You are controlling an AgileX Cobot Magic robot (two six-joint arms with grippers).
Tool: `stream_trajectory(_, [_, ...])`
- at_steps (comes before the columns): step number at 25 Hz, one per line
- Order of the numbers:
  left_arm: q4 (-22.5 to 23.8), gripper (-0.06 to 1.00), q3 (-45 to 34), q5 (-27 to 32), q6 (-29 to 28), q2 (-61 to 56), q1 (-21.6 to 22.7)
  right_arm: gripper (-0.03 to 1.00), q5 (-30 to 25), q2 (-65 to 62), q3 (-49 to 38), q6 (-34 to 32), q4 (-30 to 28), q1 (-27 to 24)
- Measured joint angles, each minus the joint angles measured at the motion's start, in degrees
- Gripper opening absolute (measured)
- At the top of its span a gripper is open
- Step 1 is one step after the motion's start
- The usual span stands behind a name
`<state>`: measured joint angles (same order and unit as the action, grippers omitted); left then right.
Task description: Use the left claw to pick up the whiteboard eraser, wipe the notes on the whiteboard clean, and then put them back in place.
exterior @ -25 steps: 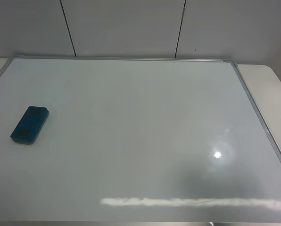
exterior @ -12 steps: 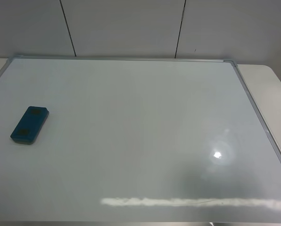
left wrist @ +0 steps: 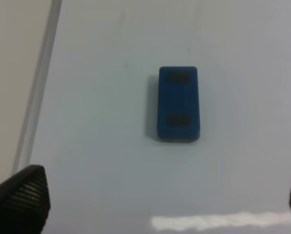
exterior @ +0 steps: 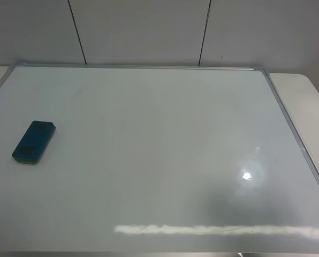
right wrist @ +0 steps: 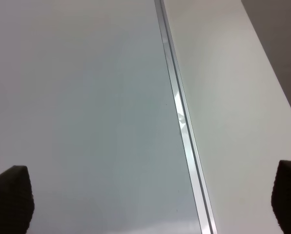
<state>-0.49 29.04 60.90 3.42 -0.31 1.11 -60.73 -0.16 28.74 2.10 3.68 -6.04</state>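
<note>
— Starting with the biggest thing: I see the whiteboard (exterior: pixel 159 160) filling the high view, glossy, silver-framed, and no notes on it anywhere I can make out.

— So the wipe is done?

— That's my reading, or glare hides faint ink. The whiteboard eraser (exterior: pixel 33 142) lies flat near the board's left edge, nothing touching it.

— And the claws?

— The left claw (left wrist: pixel 155 200) hangs above the eraser, fingers spread wide, holding nothing. The right gripper (right wrist: pixel 145 200) is also spread, over the board's right frame (right wrist: pixel 182 122).

— Risks?

— If I descend again, an off-centre pinch could skid the eraser on that slick surface; a low fingertip could scrape the board.
</note>
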Motion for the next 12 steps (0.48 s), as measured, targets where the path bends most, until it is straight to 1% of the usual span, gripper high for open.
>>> stream_trajectory(12, [0.0,0.99,-0.1,0.0,-0.1,0.0,0.0,0.97,0.0,0.0,0.0,0.0,0.0,0.0])
